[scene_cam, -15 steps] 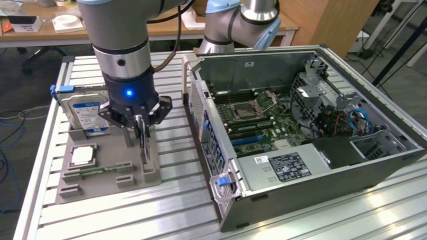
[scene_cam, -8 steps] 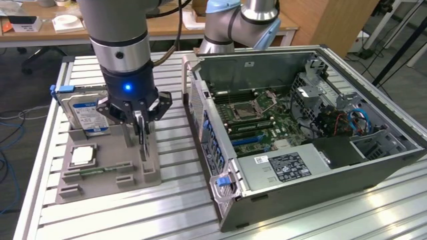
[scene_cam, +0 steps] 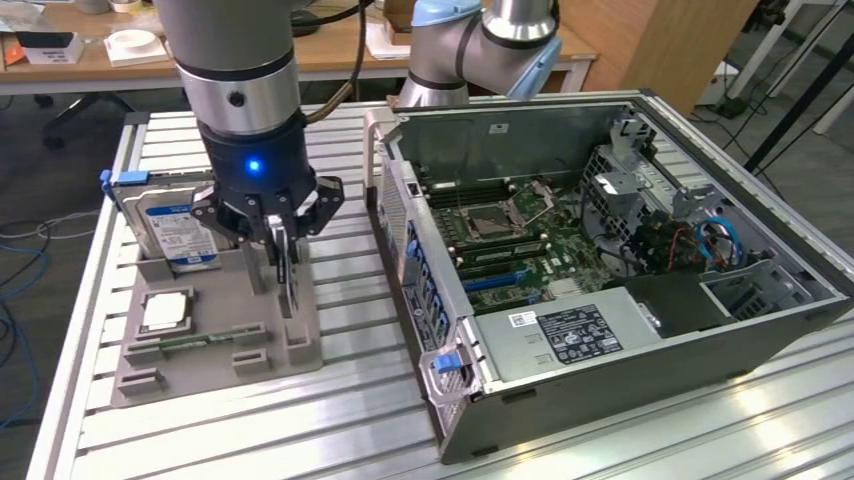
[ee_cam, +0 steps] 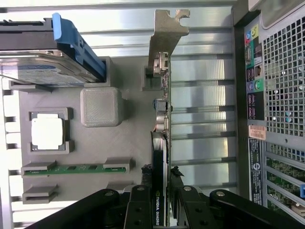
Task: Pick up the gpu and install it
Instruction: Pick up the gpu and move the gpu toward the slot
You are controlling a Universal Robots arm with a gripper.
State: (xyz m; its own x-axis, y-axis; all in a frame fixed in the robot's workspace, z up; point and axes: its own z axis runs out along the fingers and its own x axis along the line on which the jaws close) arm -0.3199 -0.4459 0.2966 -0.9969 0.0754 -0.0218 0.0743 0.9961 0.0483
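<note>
The gpu (scene_cam: 284, 275) stands on edge in a slot of the grey holder (scene_cam: 200, 350), on the side nearer the computer case. In the wrist view I look along its top edge: the silver bracket (ee_cam: 167, 33) at the far end, green board and black block (ee_cam: 161, 143) toward me. My gripper (scene_cam: 274, 225) reaches down over it from above. The black fingers (ee_cam: 145, 171) sit one on each side of the card, pressed against its faces, so the gripper (ee_cam: 160, 171) is shut on it. I cannot tell whether the card has left its slot.
The holder also carries a blue-labelled hard drive (scene_cam: 174, 225), a processor chip (scene_cam: 163, 312) and a green memory stick (scene_cam: 187, 343). The open computer case (scene_cam: 587, 250) lies to the exterior view's right, motherboard (scene_cam: 507, 230) exposed. All stands on a slatted aluminium table (scene_cam: 267, 430).
</note>
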